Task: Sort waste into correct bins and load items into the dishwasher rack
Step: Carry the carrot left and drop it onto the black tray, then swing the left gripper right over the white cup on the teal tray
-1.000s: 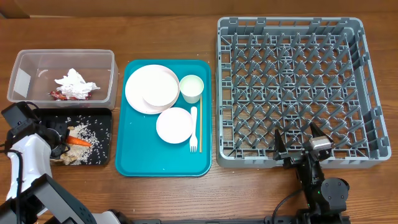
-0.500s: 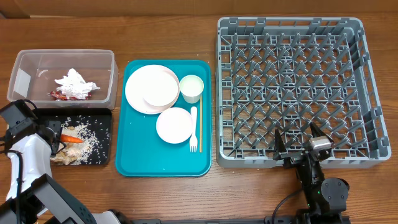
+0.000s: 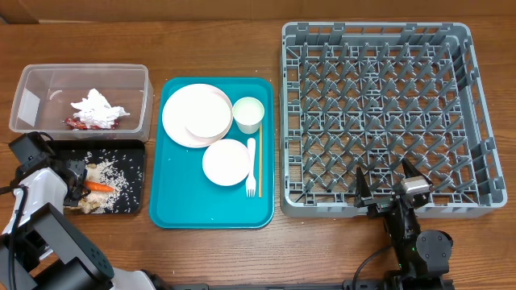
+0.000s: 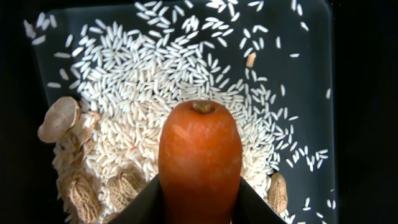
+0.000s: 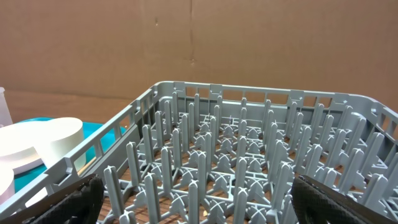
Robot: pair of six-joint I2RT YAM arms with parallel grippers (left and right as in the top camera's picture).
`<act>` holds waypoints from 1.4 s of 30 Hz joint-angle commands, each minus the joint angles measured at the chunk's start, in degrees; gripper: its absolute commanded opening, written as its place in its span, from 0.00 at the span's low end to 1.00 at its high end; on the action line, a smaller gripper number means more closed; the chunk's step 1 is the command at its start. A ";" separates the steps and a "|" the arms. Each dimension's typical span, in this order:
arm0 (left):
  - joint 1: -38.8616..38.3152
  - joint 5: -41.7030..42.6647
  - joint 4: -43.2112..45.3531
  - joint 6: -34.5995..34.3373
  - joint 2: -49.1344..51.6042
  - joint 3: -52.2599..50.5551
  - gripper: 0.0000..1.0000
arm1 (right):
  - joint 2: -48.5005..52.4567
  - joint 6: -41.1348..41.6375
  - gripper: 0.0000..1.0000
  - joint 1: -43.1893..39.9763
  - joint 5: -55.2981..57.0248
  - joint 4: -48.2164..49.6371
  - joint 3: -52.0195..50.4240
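Note:
The small orange carrot (image 4: 200,155) lies on white rice (image 4: 155,81) in the black tray (image 3: 139,155), with beige peanut shells (image 4: 59,118) beside it. My left gripper (image 4: 199,180) sits at the tray's left side (image 3: 81,181). Both its fingers are opening to let go of the carrot, yet no gap shows. The clear tub (image 3: 24,80) holds the white napkin (image 3: 98,109) and the red wrapper (image 3: 79,123). My right gripper (image 3: 385,184) stands open at the front edge of the grey rack (image 3: 379,32), its fingers wide apart over the pegs (image 5: 199,199).
The teal tray (image 3: 210,211) between bins and rack carries the large white plate (image 3: 181,109), a smaller plate (image 3: 225,161), the white cup (image 3: 248,113), the fork (image 3: 251,165) and the chopstick (image 3: 260,169). Brown cardboard stands behind the rack (image 5: 249,93).
The carrot and my left gripper shifted slightly left, then back right and a little nearer the tray's front. The right arm has not moved.

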 commanded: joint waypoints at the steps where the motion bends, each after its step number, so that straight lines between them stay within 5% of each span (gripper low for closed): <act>1: 0.37 -0.68 0.37 3.21 0.07 1.03 0.60 | -0.35 0.13 1.00 0.28 -0.07 0.28 -0.59; 14: 0.37 15.85 -22.82 12.46 -2.56 20.20 0.94 | -0.35 0.13 1.00 0.28 -0.07 0.28 -0.59; 19: -0.72 30.27 -29.92 18.99 -6.23 29.16 0.93 | -0.35 0.13 1.00 0.28 -0.07 0.28 -0.59; 22: -3.13 40.00 -30.23 24.50 -9.01 32.04 0.74 | -0.35 0.13 1.00 0.28 -0.07 0.28 -0.59; 24: -5.90 42.16 -30.23 25.00 -10.71 33.07 0.71 | -0.35 0.13 1.00 0.28 -0.07 0.28 -0.59; 29: -19.06 38.60 -31.78 25.00 -13.33 33.51 0.68 | -0.35 0.13 1.00 0.28 -0.07 0.28 -0.59; 37: -46.66 12.35 -38.86 21.88 -9.42 33.40 0.65 | -0.35 0.13 1.00 0.28 -0.07 0.28 -0.59; 42: -56.46 7.13 -41.83 17.46 -2.78 33.40 0.59 | -0.35 0.15 1.00 0.28 -0.07 0.28 -0.59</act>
